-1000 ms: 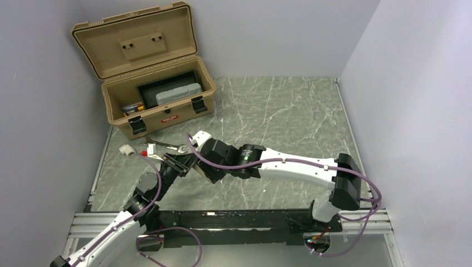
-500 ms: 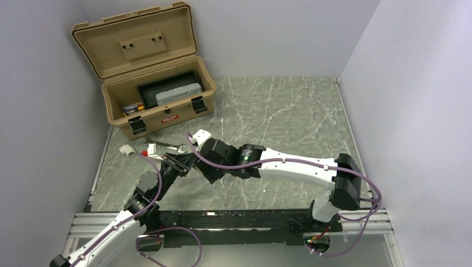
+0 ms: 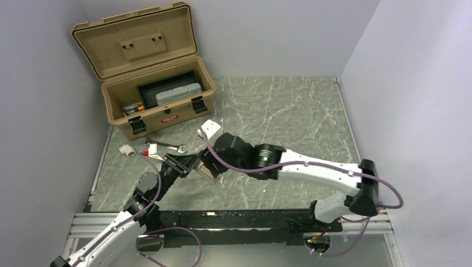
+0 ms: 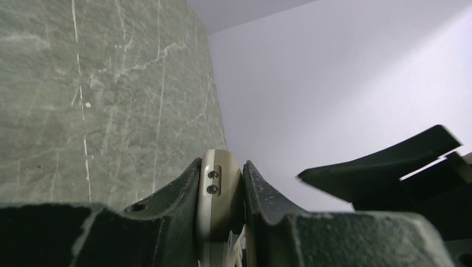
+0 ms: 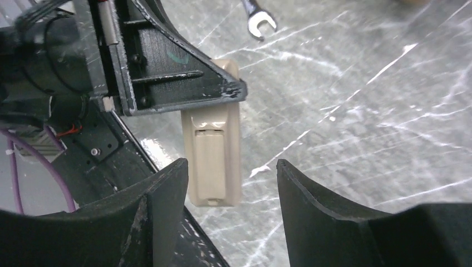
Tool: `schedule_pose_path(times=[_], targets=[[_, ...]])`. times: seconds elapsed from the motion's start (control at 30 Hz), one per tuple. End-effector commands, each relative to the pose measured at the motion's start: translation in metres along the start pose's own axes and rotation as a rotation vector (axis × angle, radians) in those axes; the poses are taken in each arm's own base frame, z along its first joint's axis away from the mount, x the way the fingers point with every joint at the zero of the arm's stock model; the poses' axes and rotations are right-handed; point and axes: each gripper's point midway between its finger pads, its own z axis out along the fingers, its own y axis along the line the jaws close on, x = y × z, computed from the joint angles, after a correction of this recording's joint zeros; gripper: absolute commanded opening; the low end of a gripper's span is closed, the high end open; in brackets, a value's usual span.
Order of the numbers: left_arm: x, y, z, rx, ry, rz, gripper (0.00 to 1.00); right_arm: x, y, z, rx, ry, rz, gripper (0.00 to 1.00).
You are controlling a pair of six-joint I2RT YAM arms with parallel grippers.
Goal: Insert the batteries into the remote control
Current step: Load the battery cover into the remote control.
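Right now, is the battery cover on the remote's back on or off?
Cannot tell: the right wrist view shows the back of the remote, which the left tool holds, but not clearly enough to say whether the cover is on or off.

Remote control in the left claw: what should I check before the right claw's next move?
1. Grip: left claw shut on the slim beige remote control, fingers on both its sides: ok.
2. Remote's back turned toward the right claw: ok.
3. Right claw open, jaws apart and touching nothing: ok.
4. Right claw loaded: not ok, it holds nothing.
5. Recess on the remote's back uncovered: cannot tell.
6. Steel open-end wrench out of the way: ok, it lies on the marbled grey table, apart from both claws.
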Motion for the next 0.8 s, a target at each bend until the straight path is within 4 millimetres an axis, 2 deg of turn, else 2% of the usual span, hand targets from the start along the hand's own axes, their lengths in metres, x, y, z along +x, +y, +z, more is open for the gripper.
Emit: schedule_pose_path(times=[0.0,0.13,0.23,0.33,0.43,0.47,0.57,0.77], targets=[[0.025,0.026,-0.01,-0.049,0.112,-0.038,0.0,-0.033,-0.015,-0.039,-0.021,-0.167,-0.146,0.61],[0.037,0.017,-0.017,-0.038,0.188,-0.094,0.0,-0.024,0.004,-0.061,-0.246,-0.234,-0.285,0.57],[0.043,0.011,-0.02,-0.016,0.226,-0.153,0.0,-0.022,0.024,-0.087,-0.474,-0.362,-0.364,0.56],[0.045,0.004,-0.023,0.0,0.247,-0.187,0.0,-0.016,0.031,-0.111,-0.641,-0.494,-0.417,0.56],[0.045,-0.002,-0.024,-0.004,0.261,-0.18,0.0,-0.002,0.045,-0.134,-0.813,-0.628,-0.529,0.56],[0.043,-0.011,-0.024,0.008,0.263,-0.177,0.0,-0.001,0.046,-0.137,-0.827,-0.661,-0.54,0.54],[0.043,-0.019,-0.024,0.012,0.275,-0.179,0.0,0.002,0.053,-0.14,-0.904,-0.682,-0.556,0.49],[0.042,-0.027,-0.023,0.03,0.283,-0.187,0.0,0.016,0.071,-0.136,-1.095,-0.64,-0.606,0.52]])
